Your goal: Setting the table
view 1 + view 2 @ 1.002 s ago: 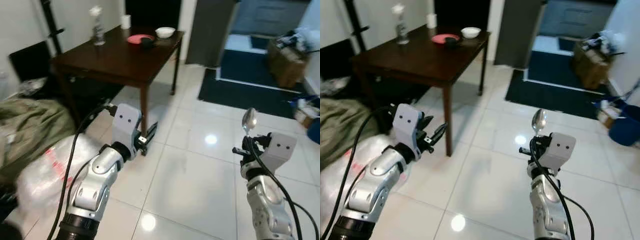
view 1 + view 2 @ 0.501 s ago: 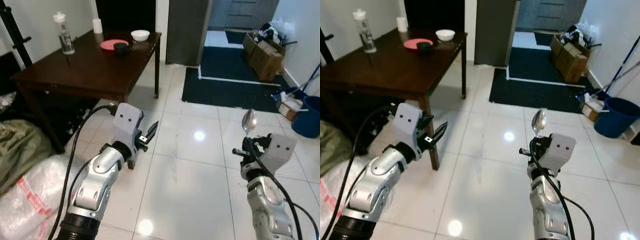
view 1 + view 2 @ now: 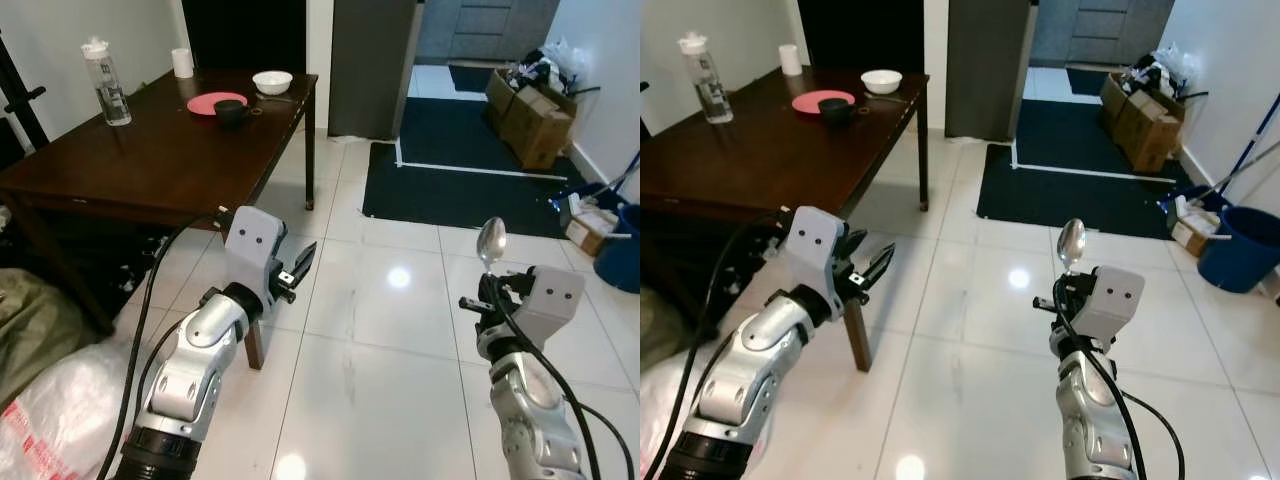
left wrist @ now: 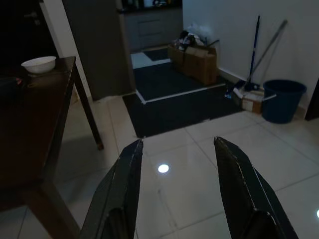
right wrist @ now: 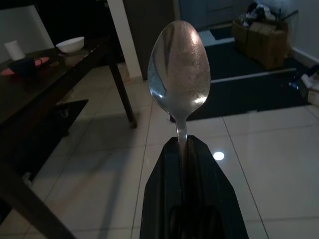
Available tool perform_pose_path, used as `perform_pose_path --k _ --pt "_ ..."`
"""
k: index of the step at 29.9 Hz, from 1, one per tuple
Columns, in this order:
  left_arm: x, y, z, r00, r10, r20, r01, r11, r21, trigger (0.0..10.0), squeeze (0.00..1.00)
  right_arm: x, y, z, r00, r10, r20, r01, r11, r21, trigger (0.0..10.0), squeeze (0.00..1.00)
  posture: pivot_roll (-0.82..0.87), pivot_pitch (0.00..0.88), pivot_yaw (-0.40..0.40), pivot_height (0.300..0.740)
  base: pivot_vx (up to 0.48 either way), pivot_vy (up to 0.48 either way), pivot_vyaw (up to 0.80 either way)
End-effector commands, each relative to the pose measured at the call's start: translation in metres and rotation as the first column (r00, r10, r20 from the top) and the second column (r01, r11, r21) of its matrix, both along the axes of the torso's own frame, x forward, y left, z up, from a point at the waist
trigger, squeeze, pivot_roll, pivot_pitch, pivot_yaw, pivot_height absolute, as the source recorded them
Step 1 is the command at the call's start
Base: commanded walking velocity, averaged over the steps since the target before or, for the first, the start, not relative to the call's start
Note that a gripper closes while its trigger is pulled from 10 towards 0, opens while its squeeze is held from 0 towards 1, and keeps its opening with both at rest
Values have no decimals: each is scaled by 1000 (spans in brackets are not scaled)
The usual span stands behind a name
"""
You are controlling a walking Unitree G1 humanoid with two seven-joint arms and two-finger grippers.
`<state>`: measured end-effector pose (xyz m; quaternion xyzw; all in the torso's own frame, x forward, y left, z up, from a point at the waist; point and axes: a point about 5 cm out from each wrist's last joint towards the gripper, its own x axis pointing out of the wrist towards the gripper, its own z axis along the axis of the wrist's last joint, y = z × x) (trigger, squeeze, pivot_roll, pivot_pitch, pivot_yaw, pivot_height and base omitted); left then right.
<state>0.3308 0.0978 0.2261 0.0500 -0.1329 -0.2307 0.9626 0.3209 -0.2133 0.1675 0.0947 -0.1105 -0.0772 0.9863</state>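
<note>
Nearing table point(image 3: 150, 160), spoon point(image 3: 490, 243) upright

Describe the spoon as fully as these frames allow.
The spoon is plain shiny metal, silver in colour, with an oval bowl reflecting the room lights. It stands upright, bowl up, its handle clamped between the two black fingers of the right gripper, so most of the handle is hidden. The gripper carries it in the air above the white tiled floor, off to the right of the dark wooden table. Nothing else touches it.
</note>
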Motion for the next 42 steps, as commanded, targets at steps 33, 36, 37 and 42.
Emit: perform_pose_path --k 33,36,37,42 --pt "-41 17 -101 957 137 -254 -77 970 232 10000 0 -28 59 -59 959 211 -190 -235 965 -116 10000 0 72 62 58 740 190 0 0" --pt "-45 22 -113 953 206 -221 -125 935 331 10000 0 -38 67 -76 935 252 -250 -291 947 -133 10000 0 65 59 62 740 0 0 0" --pt "-45 22 -113 953 206 -221 -125 935 331 10000 0 -38 67 -76 935 252 -250 -291 947 -133 10000 0 65 59 62 740 0 0 0" --pt "-52 24 -131 915 153 -373 -58 965 256 10000 173 -53 77 -103 890 301 -342 -363 922 -134 10000 0 51 55 64 740 0 0 0"
